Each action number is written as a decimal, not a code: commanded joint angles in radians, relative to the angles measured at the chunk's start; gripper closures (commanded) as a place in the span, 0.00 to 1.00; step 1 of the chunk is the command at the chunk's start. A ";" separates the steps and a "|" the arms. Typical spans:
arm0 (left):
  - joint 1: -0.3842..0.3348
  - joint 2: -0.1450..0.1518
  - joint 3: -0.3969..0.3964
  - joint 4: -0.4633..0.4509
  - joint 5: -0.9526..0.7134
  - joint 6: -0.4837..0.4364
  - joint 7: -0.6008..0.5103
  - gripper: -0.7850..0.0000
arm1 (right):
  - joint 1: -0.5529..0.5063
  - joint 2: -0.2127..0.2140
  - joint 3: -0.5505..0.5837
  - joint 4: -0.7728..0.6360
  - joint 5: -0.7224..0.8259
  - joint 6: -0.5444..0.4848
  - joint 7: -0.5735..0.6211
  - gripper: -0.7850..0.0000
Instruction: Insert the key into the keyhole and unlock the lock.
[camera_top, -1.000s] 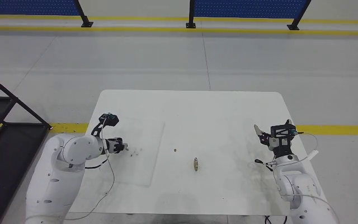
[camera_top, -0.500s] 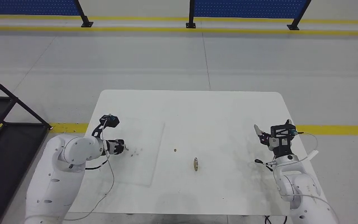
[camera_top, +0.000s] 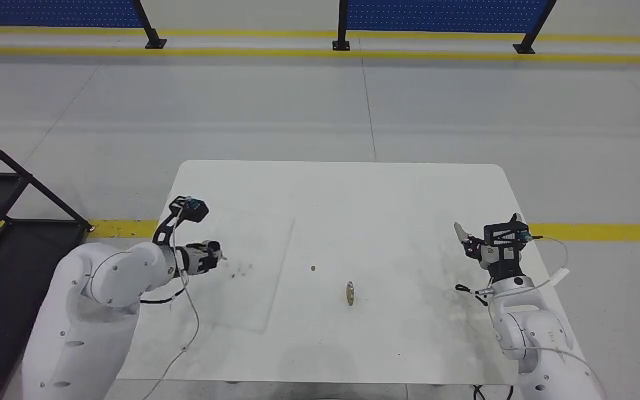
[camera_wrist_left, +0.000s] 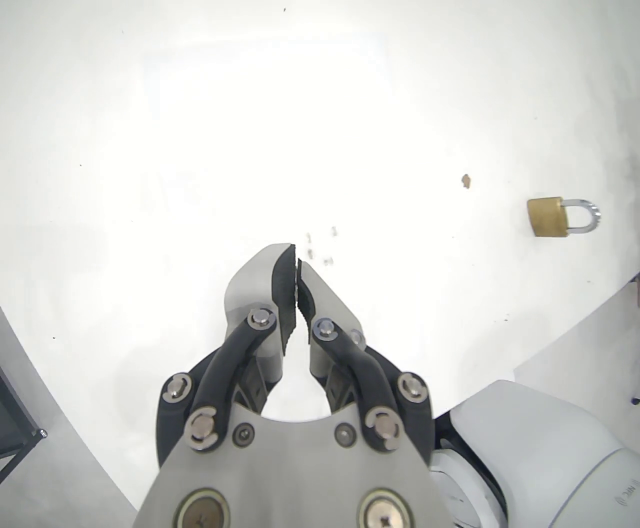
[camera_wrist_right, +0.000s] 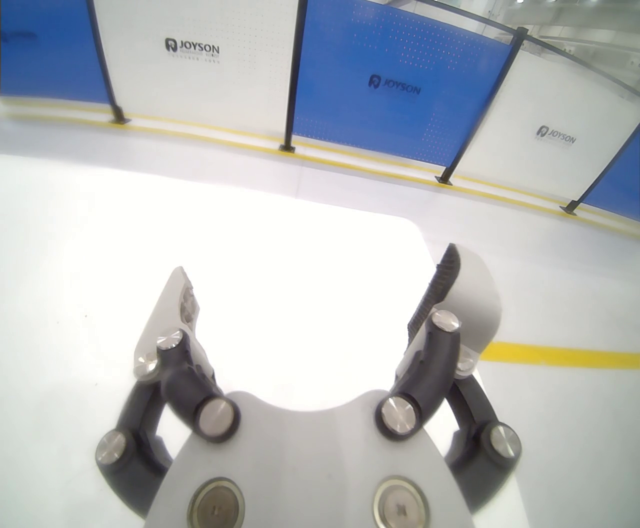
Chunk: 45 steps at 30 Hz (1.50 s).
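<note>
My left fingers (camera_wrist_left: 285, 270) pinched shut on the tiny key and right fingers (camera_wrist_right: 465, 295) spread empty, I judge step 1, fetching the key (camera_wrist_left: 466, 181), needs the left kept shut.

Overhead and low left-wrist views share the lock (camera_wrist_left: 550, 216).

A white table (camera_top: 400, 200) with blue barrier panels (camera_top: 440, 12) and yellow floor lines (camera_top: 590, 232) beyond.

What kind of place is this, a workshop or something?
Probably a factory-style robot test hall: blue and white fence panels wall off the area, yellow lines mark the smooth grey floor, and one white table stands alone.
</note>
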 joint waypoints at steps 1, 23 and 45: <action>0.012 0.000 -0.024 -0.013 -0.051 0.004 0.024 1.00 | 0.000 0.000 0.000 0.000 0.000 0.000 0.000 0.00; -0.083 0.022 -0.204 0.592 -1.194 -0.090 -0.175 1.00 | 0.000 0.000 0.000 0.000 0.000 0.000 0.000 0.00; -0.134 0.064 -0.098 0.616 -1.381 -0.102 -0.175 1.00 | 0.000 0.000 -0.003 -0.002 0.000 -0.004 0.001 0.00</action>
